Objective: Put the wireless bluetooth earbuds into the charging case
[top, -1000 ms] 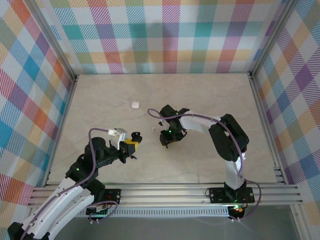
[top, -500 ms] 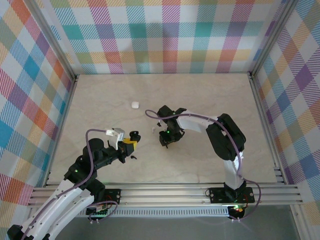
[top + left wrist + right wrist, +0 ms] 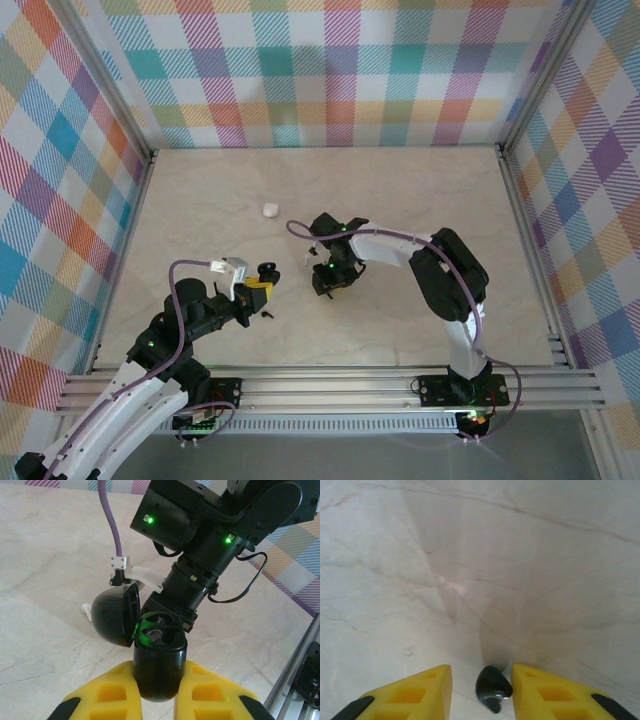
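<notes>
My left gripper (image 3: 159,682) is shut on the body of a black charging case (image 3: 157,670), with its lid (image 3: 114,614) flipped open to the left. In the top view that gripper (image 3: 264,284) sits left of centre. Close to its right my right gripper (image 3: 322,283) points down at the table. A black earbud (image 3: 492,686) lies between the open yellow fingers of the right gripper (image 3: 481,676), with a gap on its left only. A white earbud (image 3: 86,611) lies on the table behind the case lid.
A small white rounded object (image 3: 269,210) lies on the marble tabletop (image 3: 420,200) further back. A tiny dark item (image 3: 268,314) lies just in front of my left gripper. Aluminium rails (image 3: 330,385) edge the table and checked walls surround it.
My right gripper has crept a little to the left, toward the held case. The left arm has edged slightly left, still gripping the case.
</notes>
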